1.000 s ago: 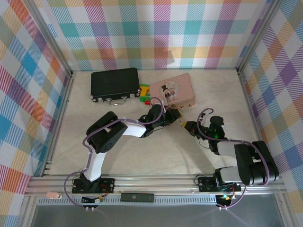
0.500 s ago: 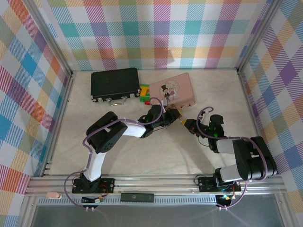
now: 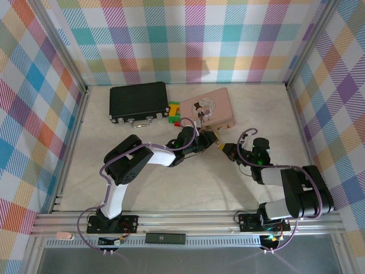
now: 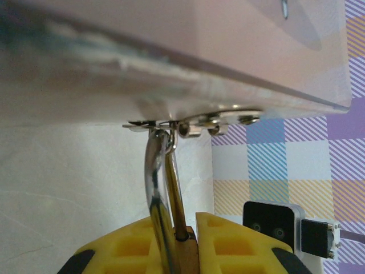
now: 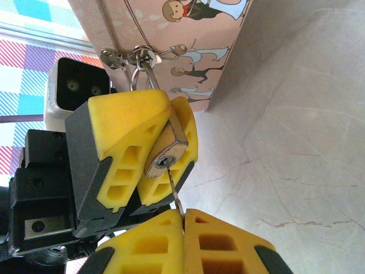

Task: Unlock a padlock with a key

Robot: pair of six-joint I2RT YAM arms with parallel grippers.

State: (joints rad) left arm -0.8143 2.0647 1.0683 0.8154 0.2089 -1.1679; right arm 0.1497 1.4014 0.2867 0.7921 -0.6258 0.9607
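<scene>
Clamping the padlock [image 5: 165,149] steady in my left gripper [image 4: 181,240] mid-frame below the tin's [image 5: 171,34] clasp [image 5: 122,57], I present its keyhole to my right gripper [image 5: 183,228], pinched on the inserted key [image 5: 175,195].

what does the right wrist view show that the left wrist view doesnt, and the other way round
Right wrist adds: the keyhole face of the small brass padlock, the thin silver key running from that keyhole into the shut right gripper, and cartoon figures on the pink tin box.
Left wrist adds: the silver shackle seen lengthwise, both legs rising from the brass body to the hasp under the tin's edge.
Both: the left gripper, its yellow fingers clamped on the padlock, which hangs from the tin.
</scene>
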